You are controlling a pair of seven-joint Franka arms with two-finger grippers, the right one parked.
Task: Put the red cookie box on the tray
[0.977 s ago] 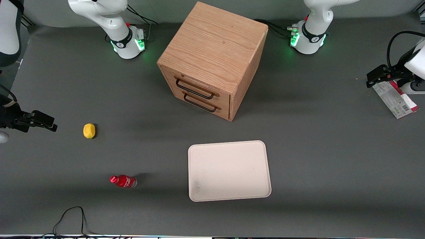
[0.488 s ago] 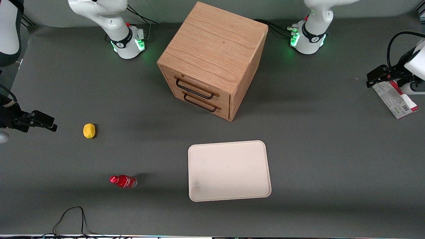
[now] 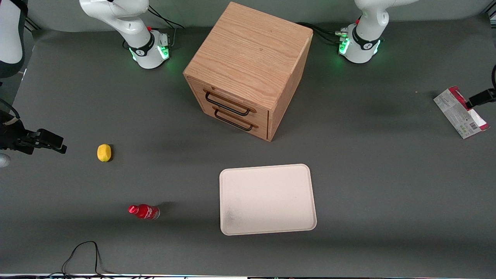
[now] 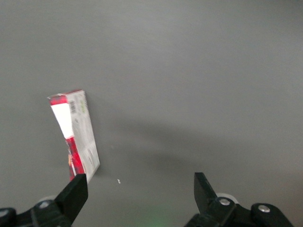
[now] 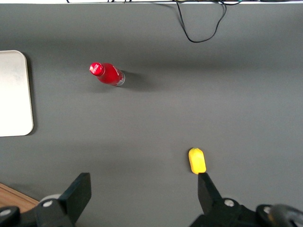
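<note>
Left wrist view, jaws spread wide, empty, above the table, red cookie box [image 4: 75, 137] beside one finger [image 4: 73, 196]

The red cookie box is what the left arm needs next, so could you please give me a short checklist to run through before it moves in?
1. Red cookie box located, flat on the table at the working arm's end: ok.
2. Gripper fingers open, nothing held: ok.
3. Gripper centred over the box: not ok; in the wrist view the box sits by one finger, not between them.
4. Tray bare, with room for the box: ok.
5. Path from box to tray free of the drawer cabinet: ok, the cabinet stands farther from the front camera.
</note>
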